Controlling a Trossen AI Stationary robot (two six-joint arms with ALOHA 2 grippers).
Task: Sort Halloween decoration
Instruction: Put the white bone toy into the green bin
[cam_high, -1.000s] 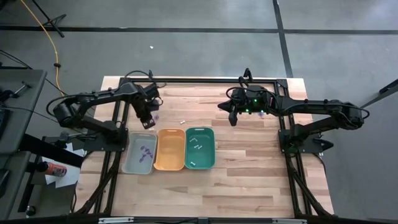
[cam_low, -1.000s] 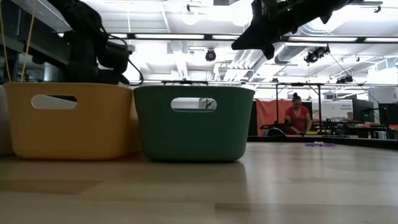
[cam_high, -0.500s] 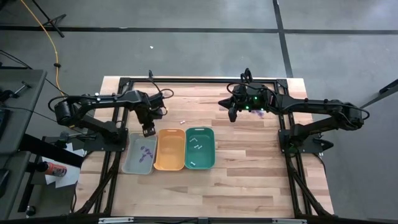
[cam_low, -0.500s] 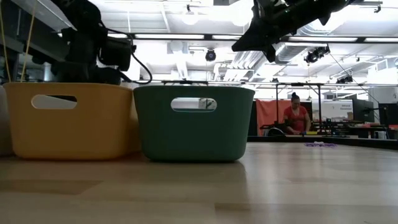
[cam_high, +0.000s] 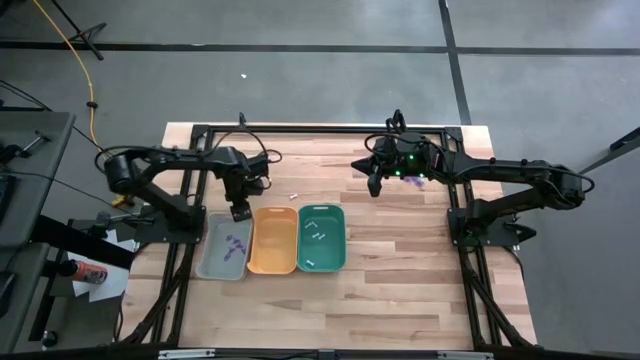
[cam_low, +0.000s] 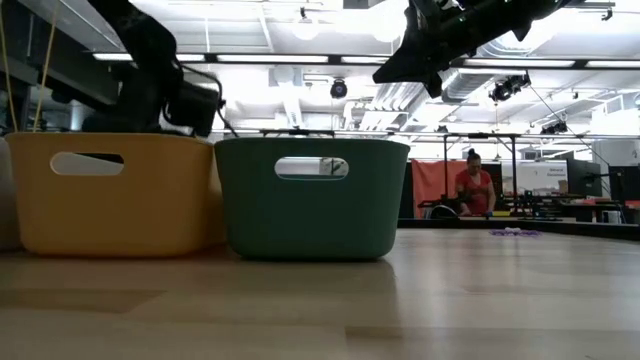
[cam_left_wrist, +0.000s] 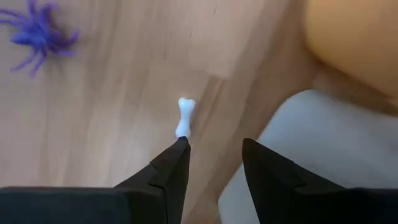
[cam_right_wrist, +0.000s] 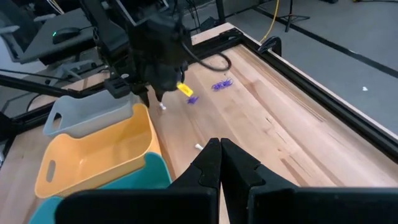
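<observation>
My left gripper (cam_left_wrist: 211, 146) hangs open, pointing down, just past the far rim of the grey tray (cam_high: 224, 245). A small white bone (cam_left_wrist: 185, 118) lies on the wood right beyond one fingertip (cam_left_wrist: 177, 152). A purple spider (cam_left_wrist: 37, 34) lies farther off on the table. Purple pieces (cam_high: 236, 243) rest in the grey tray and white pieces (cam_high: 316, 228) in the teal tray (cam_high: 321, 238). The orange tray (cam_high: 272, 240) sits between those two. My right gripper (cam_right_wrist: 221, 146) is shut on nothing and held high over the table's far right part (cam_high: 374, 188).
Another white piece (cam_high: 295, 196) lies on the wood beyond the orange tray, and purple pieces (cam_high: 415, 182) lie under the right arm. The three trays stand side by side at the left centre. A person (cam_low: 477, 185) is far back in the room.
My left gripper has moved toward the table's near edge and a little down, from over the bare wood to the grey tray's far rim. The right arm has kept still.
</observation>
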